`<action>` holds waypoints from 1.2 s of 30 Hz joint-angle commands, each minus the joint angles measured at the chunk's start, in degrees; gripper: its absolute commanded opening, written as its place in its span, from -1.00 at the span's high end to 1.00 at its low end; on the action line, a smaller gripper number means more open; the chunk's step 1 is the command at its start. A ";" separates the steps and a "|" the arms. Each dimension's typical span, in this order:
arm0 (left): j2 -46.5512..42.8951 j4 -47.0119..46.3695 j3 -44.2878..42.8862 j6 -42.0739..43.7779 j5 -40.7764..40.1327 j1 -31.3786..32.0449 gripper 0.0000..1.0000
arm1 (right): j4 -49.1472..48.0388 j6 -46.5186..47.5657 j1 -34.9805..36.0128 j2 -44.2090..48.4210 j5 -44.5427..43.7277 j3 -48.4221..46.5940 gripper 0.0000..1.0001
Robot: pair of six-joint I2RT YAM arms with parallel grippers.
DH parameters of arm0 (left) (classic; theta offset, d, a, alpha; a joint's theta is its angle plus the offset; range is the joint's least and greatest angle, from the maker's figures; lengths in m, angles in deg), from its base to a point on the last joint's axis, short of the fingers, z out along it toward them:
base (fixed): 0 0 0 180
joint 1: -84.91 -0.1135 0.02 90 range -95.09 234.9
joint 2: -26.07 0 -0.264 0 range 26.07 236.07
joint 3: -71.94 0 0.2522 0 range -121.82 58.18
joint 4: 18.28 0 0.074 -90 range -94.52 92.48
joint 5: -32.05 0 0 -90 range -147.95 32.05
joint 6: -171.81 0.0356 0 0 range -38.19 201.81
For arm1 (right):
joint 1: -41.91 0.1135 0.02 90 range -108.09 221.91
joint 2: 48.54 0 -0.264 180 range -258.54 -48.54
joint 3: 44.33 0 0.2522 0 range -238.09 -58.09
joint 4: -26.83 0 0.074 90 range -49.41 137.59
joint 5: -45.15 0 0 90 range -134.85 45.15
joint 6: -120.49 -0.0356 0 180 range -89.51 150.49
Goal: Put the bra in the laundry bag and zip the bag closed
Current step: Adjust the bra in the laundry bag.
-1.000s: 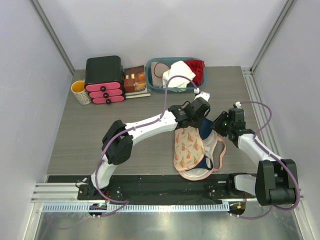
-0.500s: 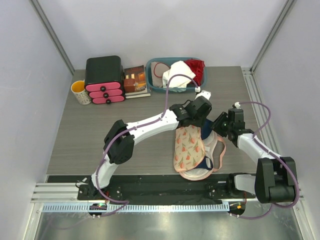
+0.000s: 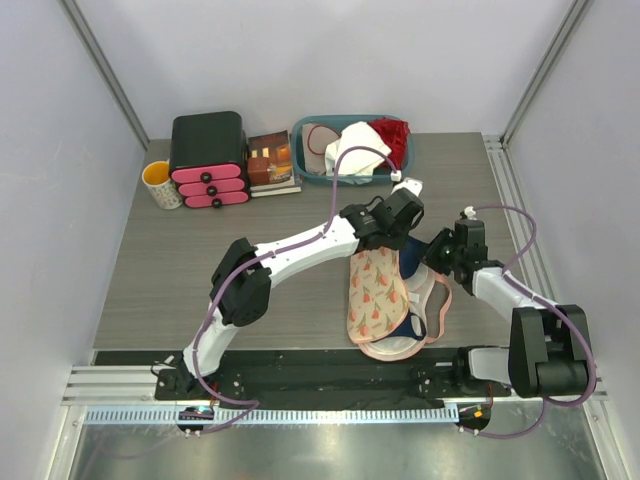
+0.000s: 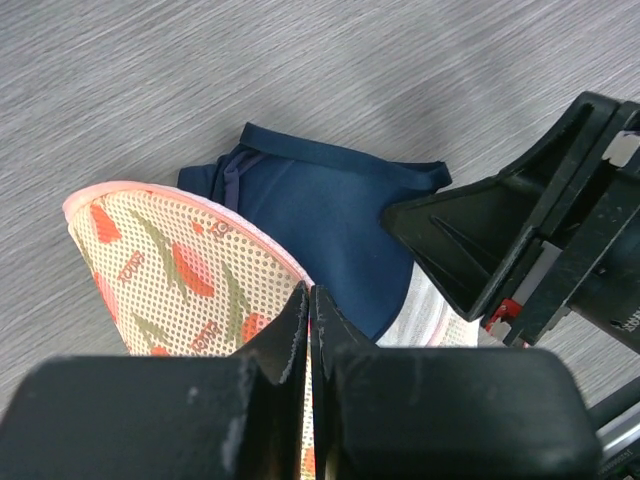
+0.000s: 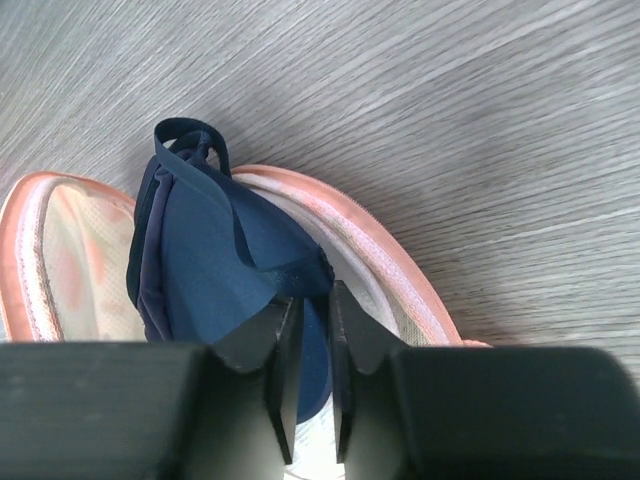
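Note:
The laundry bag (image 3: 380, 300) lies open at the table's front centre, its floral lid (image 4: 170, 270) lifted on edge. My left gripper (image 3: 400, 228) (image 4: 310, 292) is shut on the lid's pink rim and holds it up. The navy bra (image 4: 330, 210) sits partly in the bag's lower half, one cup bunched up at the far end; a strap end shows at the near end (image 3: 412, 325). My right gripper (image 3: 438, 252) (image 5: 310, 300) is closing on a fold of the bra (image 5: 200, 260) just inside the pink zipper rim (image 5: 385, 255).
A teal basket (image 3: 310, 135) with a white cloth (image 3: 355, 150) and a red garment (image 3: 395, 140) stands at the back. A black box with pink drawers (image 3: 208, 160), a book (image 3: 270, 160) and a yellow mug (image 3: 160, 183) are at the back left.
The left gripper has shifted slightly towards the back with the lid. The right gripper has edged a little to the left at the bra. The bag stays put.

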 commanded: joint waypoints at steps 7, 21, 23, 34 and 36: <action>-3.90 -1.89 1.69 0.34 5.14 -0.14 1.00 | -5.09 -2.68 0.87 2.65 10.01 4.29 0.86; -3.46 -6.20 3.45 -3.17 14.74 0.74 1.00 | 1.50 -0.58 3.77 -0.06 6.59 4.65 0.83; -4.08 -5.94 3.98 -3.35 14.74 0.74 1.00 | 2.73 0.12 3.95 0.11 6.33 3.69 0.70; -11.28 0.47 10.05 -2.74 2.27 0.92 -0.25 | 21.88 0.83 4.66 11.18 -2.45 -2.03 -0.44; -10.94 0.56 10.75 -2.83 2.26 1.18 -0.25 | 24.78 0.48 4.66 14.16 -3.77 -2.47 -0.46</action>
